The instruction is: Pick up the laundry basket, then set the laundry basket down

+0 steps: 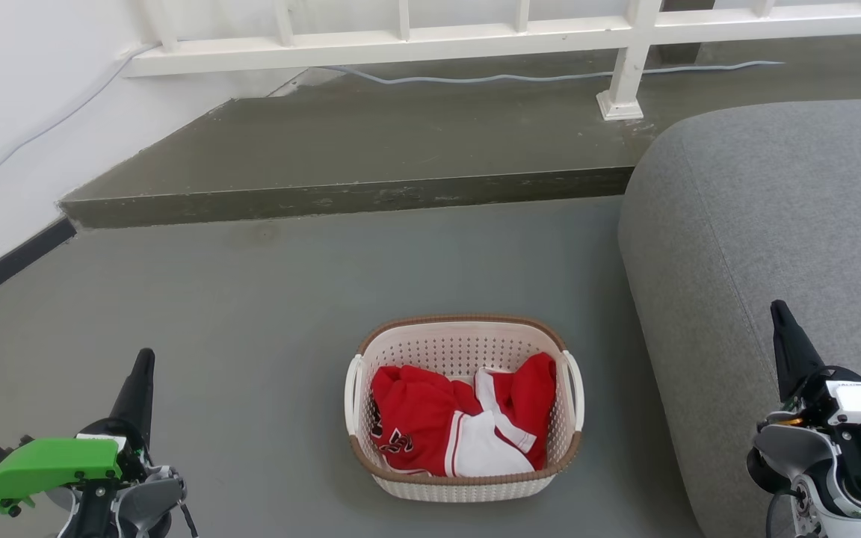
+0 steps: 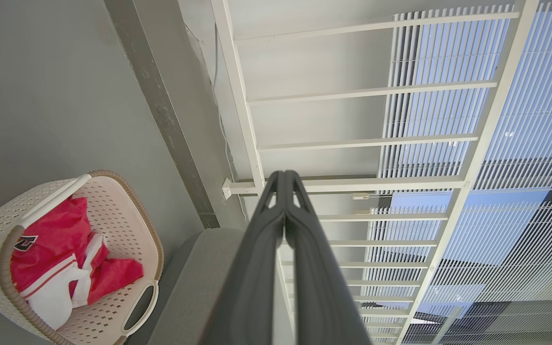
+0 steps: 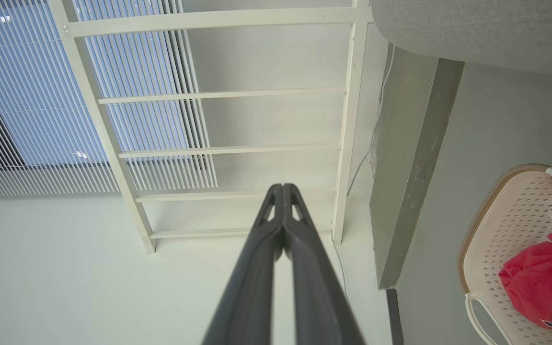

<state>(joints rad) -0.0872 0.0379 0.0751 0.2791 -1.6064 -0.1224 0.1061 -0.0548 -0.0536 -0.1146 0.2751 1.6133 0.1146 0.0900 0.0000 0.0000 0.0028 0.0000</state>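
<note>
The laundry basket [image 1: 468, 487] sits on the grey floor [image 1: 251, 321] right in front of the robot, between its two arms and just beside the big grey sofa [image 1: 774, 224], with red and white clothes [image 1: 430, 418] lying inside it. The left gripper [image 1: 145, 359] is low on the left, well apart from the laundry basket, and its two dark fingers are pressed tight together with nothing between them. The right gripper [image 1: 779, 310] is in front of the sofa on the other side, also away from the laundry basket, and its fingers are pressed together too, holding nothing.
</note>
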